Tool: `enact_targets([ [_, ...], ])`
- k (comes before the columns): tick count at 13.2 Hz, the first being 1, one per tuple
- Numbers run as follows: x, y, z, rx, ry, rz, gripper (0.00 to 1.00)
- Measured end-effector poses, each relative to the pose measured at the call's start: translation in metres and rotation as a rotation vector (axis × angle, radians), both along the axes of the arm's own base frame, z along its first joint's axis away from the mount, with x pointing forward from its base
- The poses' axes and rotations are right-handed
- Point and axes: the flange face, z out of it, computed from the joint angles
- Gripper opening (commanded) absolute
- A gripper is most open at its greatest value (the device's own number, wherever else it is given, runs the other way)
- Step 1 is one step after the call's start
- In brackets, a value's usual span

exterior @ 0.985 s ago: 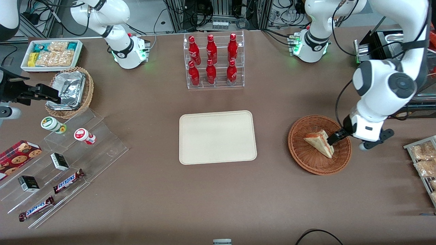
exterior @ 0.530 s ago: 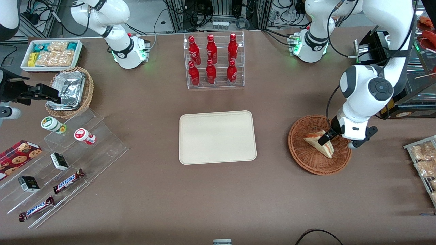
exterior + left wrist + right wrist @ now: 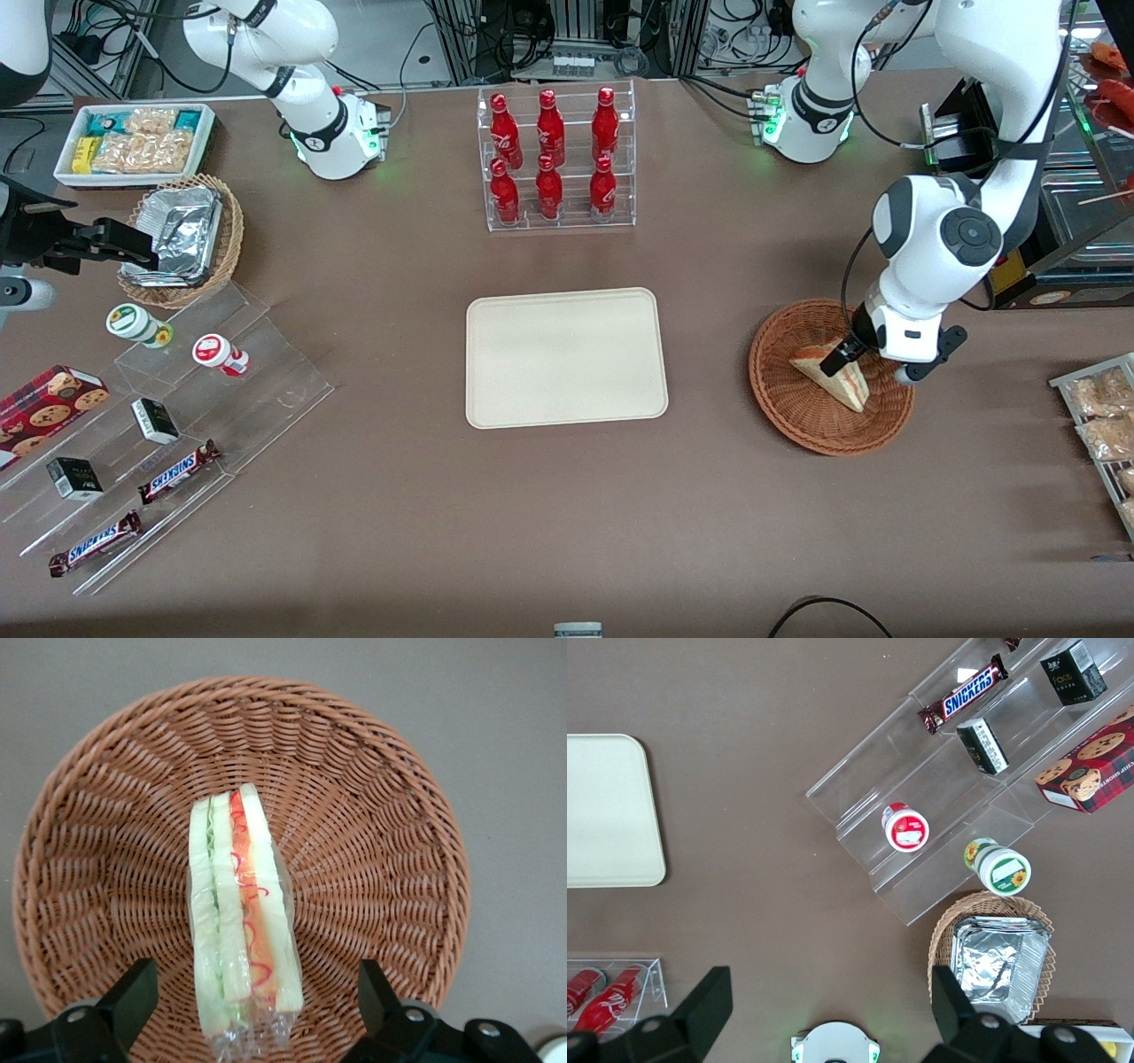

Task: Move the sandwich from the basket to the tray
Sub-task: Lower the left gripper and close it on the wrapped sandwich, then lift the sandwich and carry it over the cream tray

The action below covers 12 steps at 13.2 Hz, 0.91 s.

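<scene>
The sandwich is lying in the basket, standing on edge, wrapped in clear film, with the red and green filling turned up toward the wrist camera. The gripper is being held just above it, jaws spread wide, one finger on each side of the wedge and neither touching the bread. Nothing is being gripped yet.

The tray is sitting bare in the middle of the table, well apart from the basket, toward the parked arm's end.

Risks, as judged from here:
- The bread is soft; the wedge is likely to be crushed, or the filling squeezed out, if the jaws are closed hard.
- The film looks slick; the sandwich may be dropped during the carry if it is only lightly pinched.
- The fingers are straddling the wedge near its wider end; an off-centre hold could let it swing or tip.
- If the fingers are lowered too far, the wicker could be snagged and the light basket dragged or lifted along.
</scene>
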Motion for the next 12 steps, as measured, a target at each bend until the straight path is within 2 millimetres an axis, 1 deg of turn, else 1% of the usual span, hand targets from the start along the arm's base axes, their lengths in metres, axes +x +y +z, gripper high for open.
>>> enact_targets([
  [4, -0.008, 0.001, -0.032, -0.005, -0.001, 0.007, 1.00],
  [5, -0.009, 0.001, -0.037, -0.007, -0.003, 0.007, 0.98],
  [6, -0.009, 0.000, -0.041, -0.007, -0.003, 0.008, 0.74],
  [7, -0.009, 0.000, -0.044, -0.008, -0.001, 0.008, 0.33],
  [8, -0.009, 0.000, -0.045, -0.008, -0.001, 0.008, 0.02],
  [9, -0.008, 0.000, -0.045, -0.008, -0.004, 0.009, 0.00],
  [12, -0.005, 0.000, -0.040, -0.010, -0.018, 0.009, 0.00],
])
